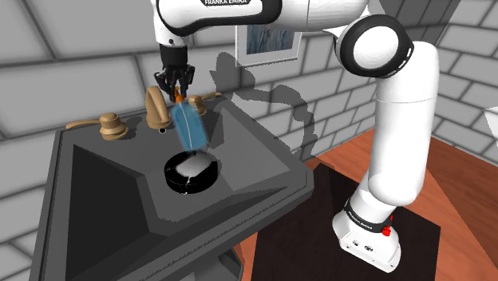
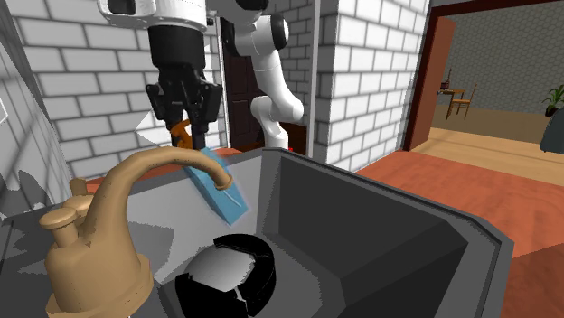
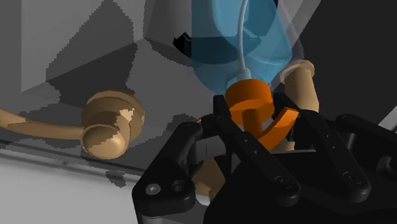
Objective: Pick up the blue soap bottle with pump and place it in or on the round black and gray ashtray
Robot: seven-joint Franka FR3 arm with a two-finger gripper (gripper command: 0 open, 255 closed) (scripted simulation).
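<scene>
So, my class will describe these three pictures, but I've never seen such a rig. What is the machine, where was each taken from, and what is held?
It is a simulated white robot arm with dark joints, on a dark stand beside a dark grey sink. One picture looks down from beside the stand, another looks across the sink past its tan curved faucet, and the third comes from a camera on the hand. The black two-finger end effector is shut on the orange pump of a translucent blue soap bottle, which hangs tilted above a round black and grey ashtray in the basin.
</scene>
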